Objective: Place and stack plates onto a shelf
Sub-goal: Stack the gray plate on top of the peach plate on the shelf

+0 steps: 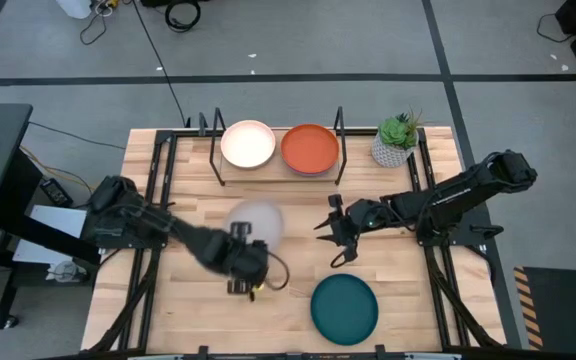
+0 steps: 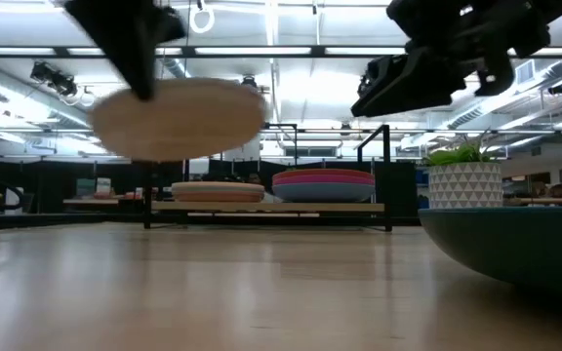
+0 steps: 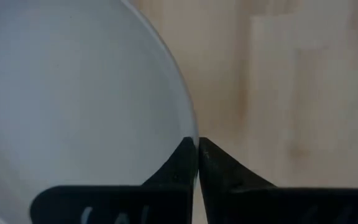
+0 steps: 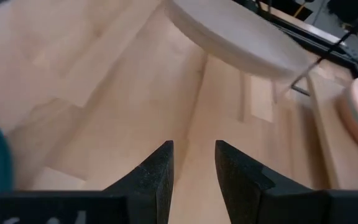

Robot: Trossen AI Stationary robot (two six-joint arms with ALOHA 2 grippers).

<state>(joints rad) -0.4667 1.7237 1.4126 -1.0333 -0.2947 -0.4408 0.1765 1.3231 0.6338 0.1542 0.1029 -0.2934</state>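
My left gripper (image 1: 240, 236) is shut on a pale grey plate (image 1: 257, 220), which hangs above the table's middle; the plate also shows in the low view (image 2: 179, 119) and the left wrist view (image 3: 73, 93). My right gripper (image 1: 332, 234) is open and empty, in the air to the right of that plate. The shelf (image 1: 278, 168) stands at the far edge with a peach-topped stack (image 1: 247, 144) and an orange-topped stack (image 1: 310, 148) on its board. A dark teal plate (image 1: 345, 308) lies flat on the table near the front edge. My left gripper pinches the grey plate's rim (image 3: 190, 127) between its two fingers, one on the inner face and one on the outer side. The fingers come from above at the plate's near-left side. The plate is lifted clear of the table, roughly level.
A small green potted plant (image 1: 398, 140) stands at the far right beside the shelf. In the low view the teal plate (image 2: 515, 244) fills the near right. Bare wood lies between the shelf and the teal plate.
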